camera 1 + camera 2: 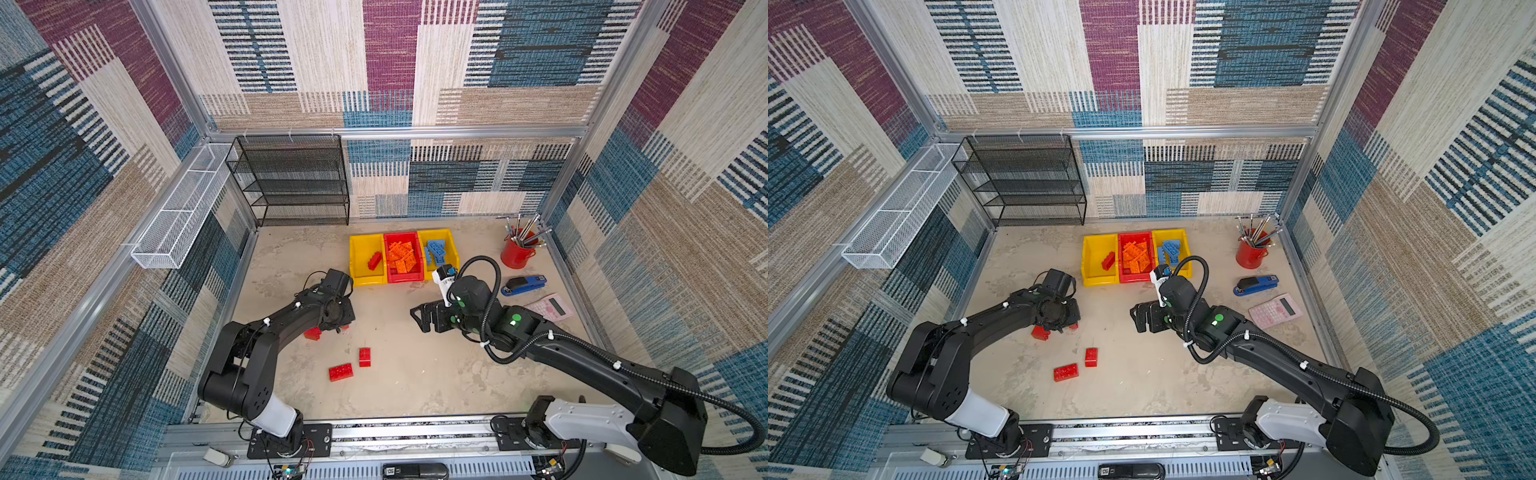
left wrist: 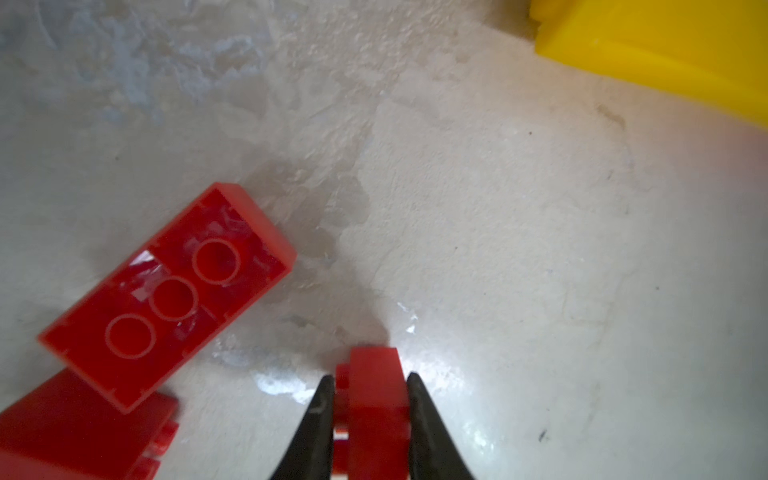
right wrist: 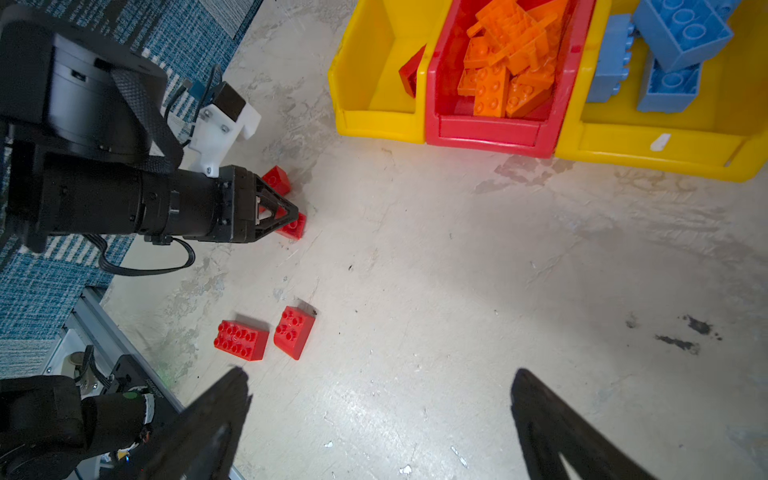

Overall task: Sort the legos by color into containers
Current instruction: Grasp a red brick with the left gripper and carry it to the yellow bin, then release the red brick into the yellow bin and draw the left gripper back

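- Currently the left gripper (image 2: 371, 377) is down at the tabletop (image 1: 415, 374), out in front of the red bin (image 3: 490, 133) and off toward the left arm's side; its two black fingers (image 2: 320, 411) are clamped on the sides of a small red brick (image 2: 376, 399).
- Just beside that held piece, farther from the red bin, an upturned red brick (image 2: 166, 299) lies hollow side up with three round tubes showing, and it overlaps another red brick (image 2: 83, 428) at the edge of the left wrist view.
- Two more loose red legos sit farther out in front of the red bin, close together but apart: an eight-stud brick (image 1: 340, 371) and a four-stud brick (image 1: 365, 357), both studs up.
- The right gripper (image 3: 380, 374) hovers above bare tabletop in front of the red bin, jaws spread wide with nothing between them.
- Orange bricks (image 1: 402, 255) are piled inside the red bin.
- Touching the red bin on the left arm's side is a yellow bin (image 3: 374, 120) with a single red brick (image 1: 375, 260) leaning inside.
- Touching the red bin on the other side is a second yellow bin (image 3: 648, 145) holding blue bricks (image 1: 436, 251).
- Beyond that second bin, well apart from the red bin, stands a red cup (image 1: 515, 253) of metal tools; a blue stapler (image 1: 524, 285) and a pink calculator (image 1: 550, 306) lie nearer the right arm.
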